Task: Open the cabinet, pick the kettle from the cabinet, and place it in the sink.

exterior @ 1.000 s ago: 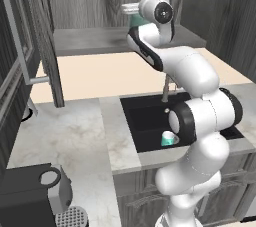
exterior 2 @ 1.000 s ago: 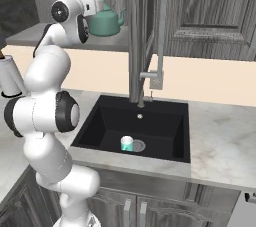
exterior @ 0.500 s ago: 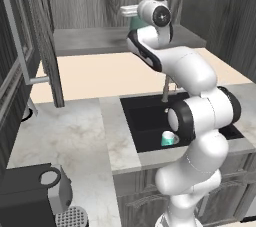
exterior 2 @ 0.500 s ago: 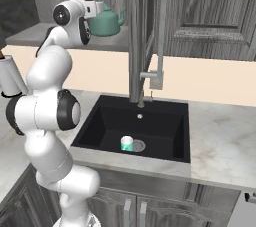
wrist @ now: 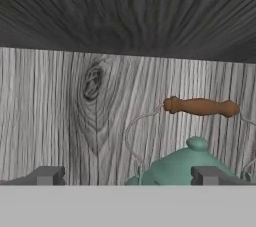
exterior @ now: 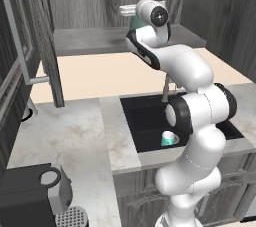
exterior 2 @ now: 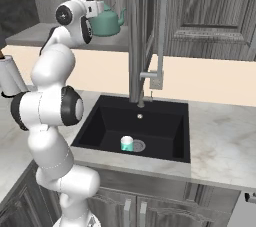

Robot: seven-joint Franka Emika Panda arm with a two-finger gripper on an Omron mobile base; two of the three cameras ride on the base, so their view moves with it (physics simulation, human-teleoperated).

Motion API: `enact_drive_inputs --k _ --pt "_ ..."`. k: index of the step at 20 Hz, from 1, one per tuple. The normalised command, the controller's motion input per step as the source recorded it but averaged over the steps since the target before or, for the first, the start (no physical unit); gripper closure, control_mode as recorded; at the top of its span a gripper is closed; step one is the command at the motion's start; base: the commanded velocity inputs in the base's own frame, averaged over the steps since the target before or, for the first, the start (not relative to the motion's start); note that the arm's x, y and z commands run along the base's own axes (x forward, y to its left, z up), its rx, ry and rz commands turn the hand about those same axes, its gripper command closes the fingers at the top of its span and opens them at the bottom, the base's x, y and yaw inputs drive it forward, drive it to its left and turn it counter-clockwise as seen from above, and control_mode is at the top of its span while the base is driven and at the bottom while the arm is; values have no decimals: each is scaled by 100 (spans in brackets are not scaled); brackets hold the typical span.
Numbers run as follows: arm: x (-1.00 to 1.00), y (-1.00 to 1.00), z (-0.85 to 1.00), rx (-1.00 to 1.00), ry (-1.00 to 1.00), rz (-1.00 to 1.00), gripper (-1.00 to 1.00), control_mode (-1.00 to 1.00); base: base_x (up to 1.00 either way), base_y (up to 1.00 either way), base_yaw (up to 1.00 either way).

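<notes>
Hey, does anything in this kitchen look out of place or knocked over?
One oddity: a small teal-and-white cup stands in the black rectangular sink, beside the drain, where the green kettle should go. The kettle sits upright in the open cabinet. Nothing looks spilled or damaged.

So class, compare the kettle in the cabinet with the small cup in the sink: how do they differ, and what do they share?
The kettle is bigger and rounded, with a spout and a brown wooden handle on wire; the cup is a small plain cylinder with no handle. The kettle stands up on the cabinet shelf, the cup down in the black sink beside the drain. Both are teal green and upright.
</notes>
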Motion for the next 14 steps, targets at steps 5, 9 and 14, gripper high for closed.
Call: enact_drive_inputs --k 5,9,14 --pt "14 0 17 0 0 0 -100 -100 0 0 0" --pt "10 3 1 0 0 0 -100 -100 0 0 0" --pt "9 6 -4 0 0 0 -100 -100 0 0 0"
